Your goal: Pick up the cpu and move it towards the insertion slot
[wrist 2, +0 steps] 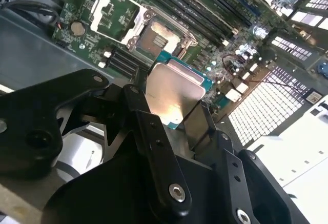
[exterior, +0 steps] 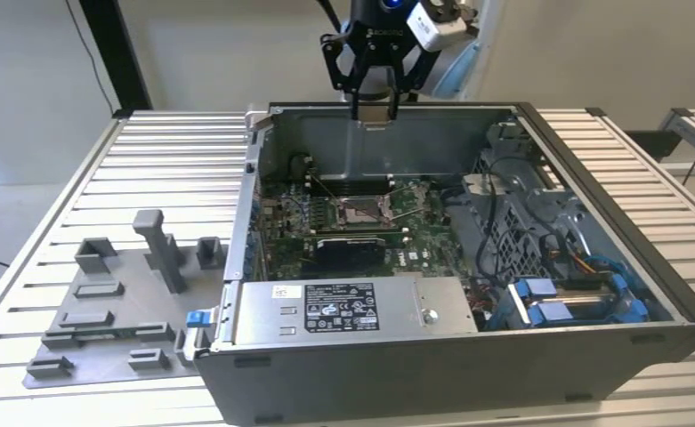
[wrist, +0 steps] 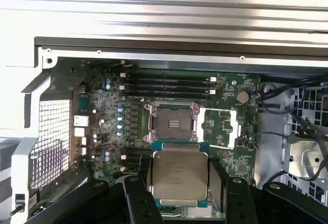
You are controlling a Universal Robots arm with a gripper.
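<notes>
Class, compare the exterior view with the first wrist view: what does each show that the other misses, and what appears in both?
Exterior view alone: the grey plastic fixture blocks on the slatted metal table, beside the open grey computer case, and the black claw seen from outside, above the case's far wall.

First wrist view alone: the flat square silvery-topped cpu seen face-on, gripped between the claw's black fingers.

Both: the square metal-framed insertion slot with its brownish-gold pin centre, on the green motherboard.

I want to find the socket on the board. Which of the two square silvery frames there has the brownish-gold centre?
The insertion slot, directly beyond the cpu in the gripper. The frame beside it shows bare green board inside.
</notes>
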